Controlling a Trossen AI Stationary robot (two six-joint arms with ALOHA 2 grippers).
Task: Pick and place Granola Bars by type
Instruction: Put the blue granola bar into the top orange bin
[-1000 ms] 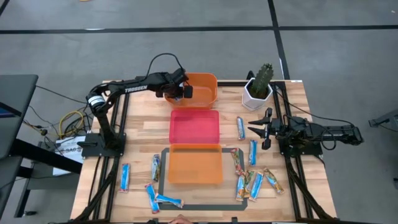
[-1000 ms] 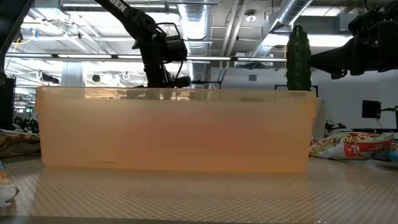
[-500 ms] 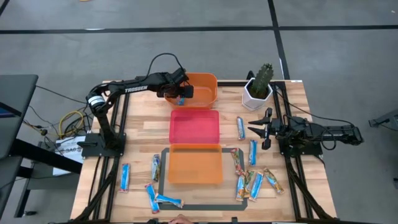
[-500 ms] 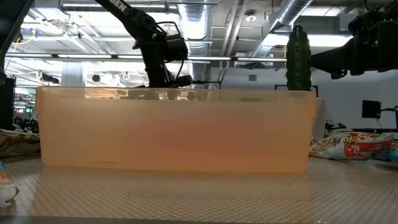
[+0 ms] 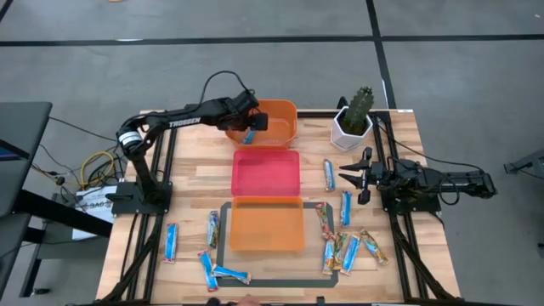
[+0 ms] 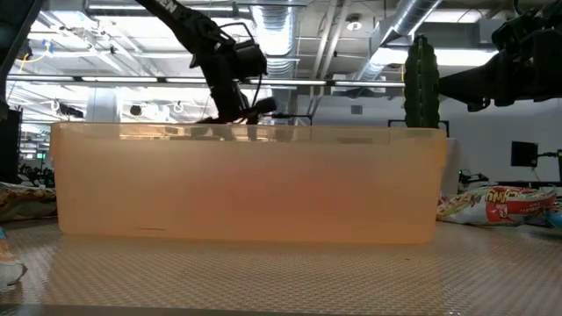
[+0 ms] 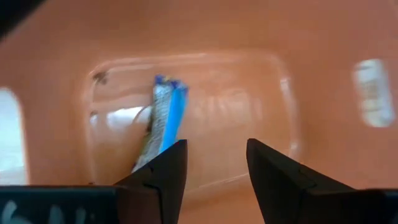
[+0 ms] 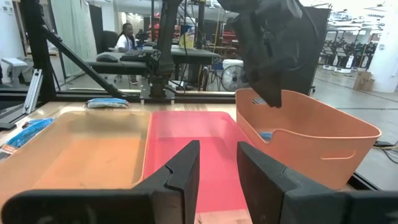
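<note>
A: Left gripper (image 5: 250,129) is over the orange bin (image 5: 285,110) at the far end of the surface (image 5: 191,174), fingers (image 7: 163,174) apart and empty. A blue-and-white bar (image 7: 163,121) lies on the bin's floor beneath them.

B: Nearer than that bin, a pink tray (image 5: 267,173), then an orange tray (image 5: 266,224) just past it. More granola bars (image 5: 171,240) lie scattered on the surface to either side of that orange tray.

A: And the right gripper (image 5: 359,176) waits beside the pink tray, below the potted cactus (image 5: 355,115), fingers (image 8: 180,174) narrowly parted, holding nothing.
</note>
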